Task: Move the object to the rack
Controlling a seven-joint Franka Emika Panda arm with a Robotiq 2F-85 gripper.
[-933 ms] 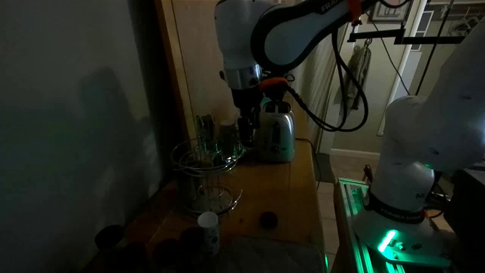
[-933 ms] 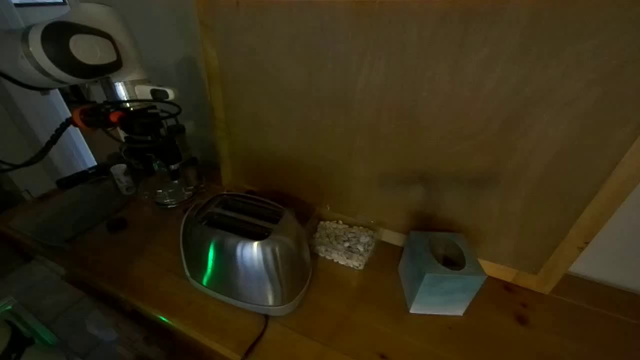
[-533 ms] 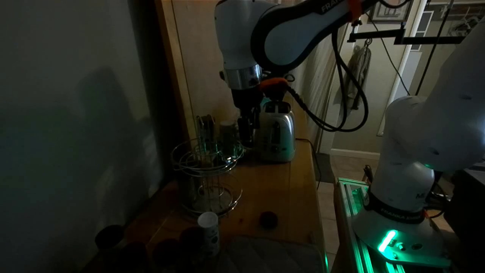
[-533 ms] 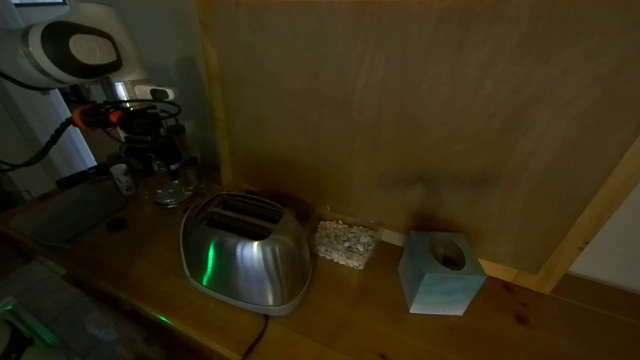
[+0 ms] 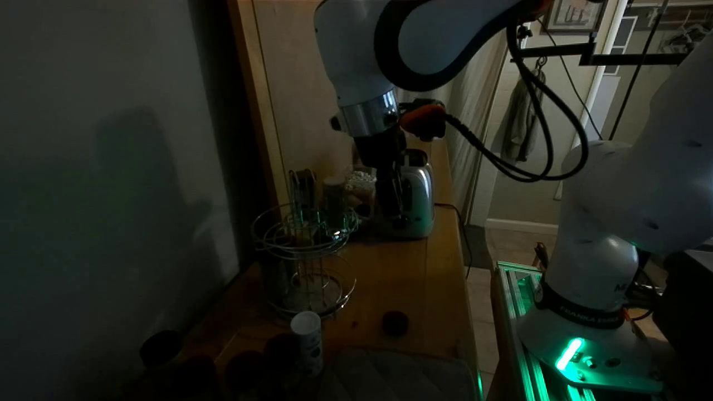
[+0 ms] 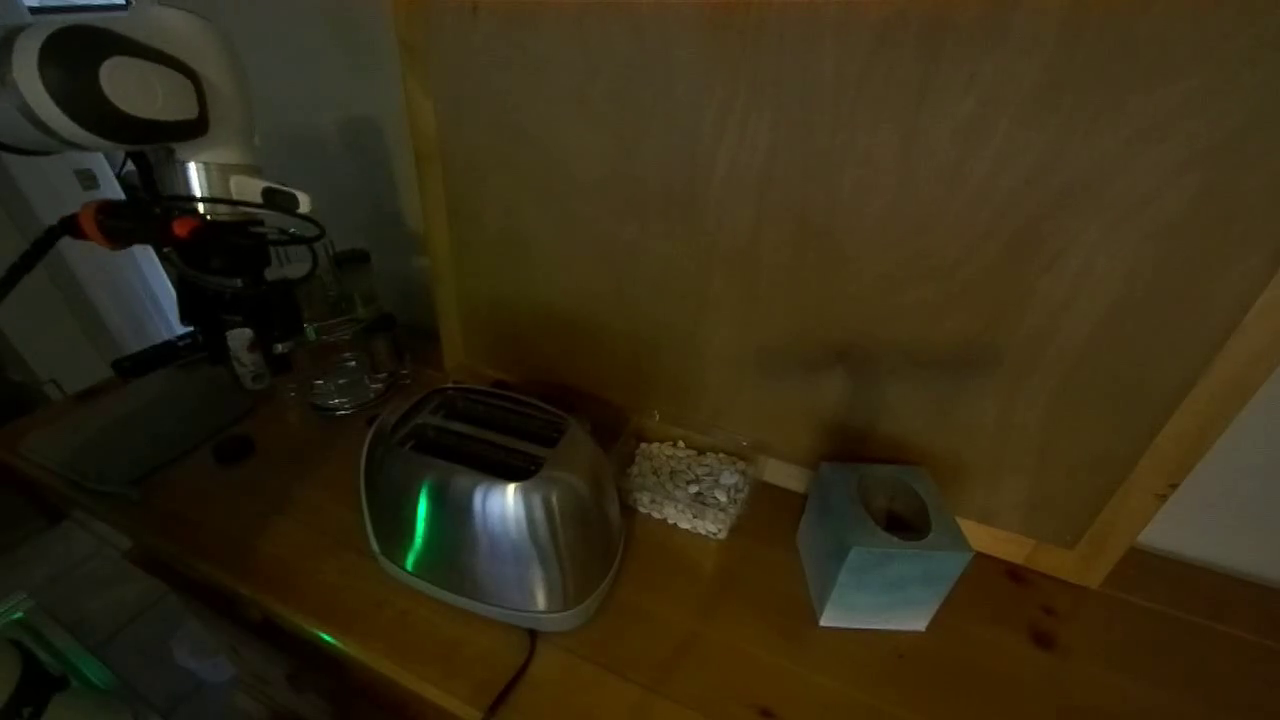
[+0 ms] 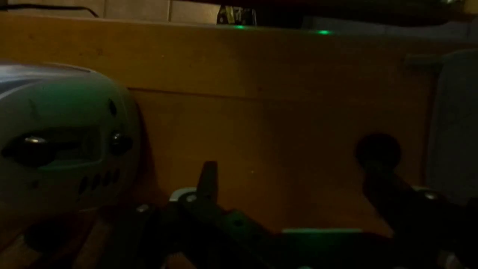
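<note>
The object, a small dark round lump, lies on the wooden table in both exterior views (image 5: 395,323) (image 6: 234,449). In the wrist view the object (image 7: 379,147) shows just past the right fingertip, partly covered by it. The rack, a round two-tier silvery wire frame, stands near the wall in both exterior views (image 5: 303,256) (image 6: 345,395). Its upper tier holds several upright things. My gripper (image 5: 392,211) hangs above the table between the rack and the toaster's front. In the wrist view the gripper (image 7: 293,168) has its fingers wide apart, with only table between them.
A silver toaster (image 6: 490,520) stands behind the gripper and at the left of the wrist view (image 7: 67,142). A pale patterned cup (image 5: 307,342) stands beside the rack. A grey mat (image 5: 395,373), a box of pale seeds (image 6: 690,490) and a tissue box (image 6: 885,545) are on the table.
The arm and gripper have moved away from the rack, to the right in an exterior view, and the gripper is tilted more. The object and the rack have not moved.
</note>
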